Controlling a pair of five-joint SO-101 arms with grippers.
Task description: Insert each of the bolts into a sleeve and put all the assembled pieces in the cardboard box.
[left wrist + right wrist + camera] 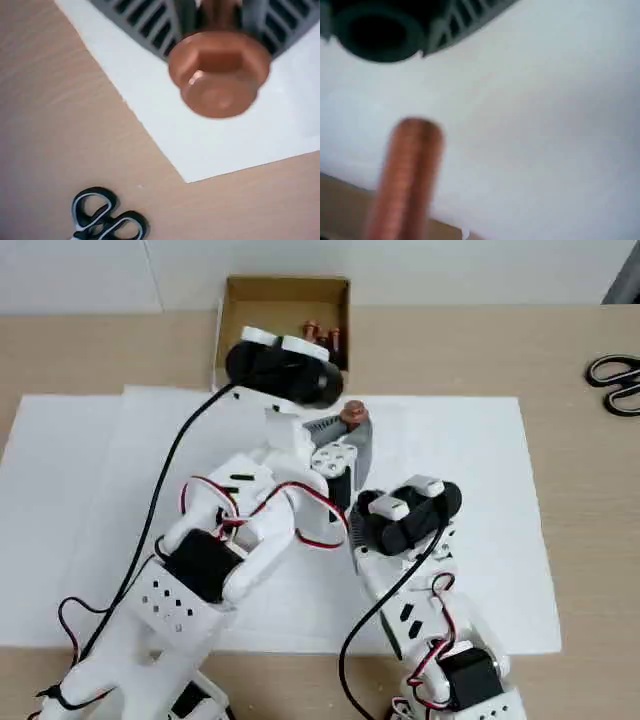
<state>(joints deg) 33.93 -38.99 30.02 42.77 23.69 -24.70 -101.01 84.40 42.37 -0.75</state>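
Two white robot arms meet over a white paper sheet (pixel 480 540) on a wooden table (pixel 560 340). The left tool (pixel 347 435) is clamped on a copper bolt (pixel 217 75). It grips the shank, so the flanged hexagonal head stands clear of the jaws and the threaded end is free to enter a sleeve.

The right tool (pixel 395 20) sits just beside the left one. It appears closed around a dark sleeve (pixel 376 34), with grey ribbed jaw on either side and the sleeve's open bore exposed. The bolt's threaded end is near that bore but apart from it and not lined up, so insertion looks not yet begun. Each arm seems to hold one part so the two can be pushed together above the paper.

Just beyond the left tool stands the open cardboard box (pixel 235 300). It holds a few copper-headed pieces (pixel 322 335), probably finished assemblies. Black-handled scissors (pixel 615 380) lie well away from both tools, on bare table.
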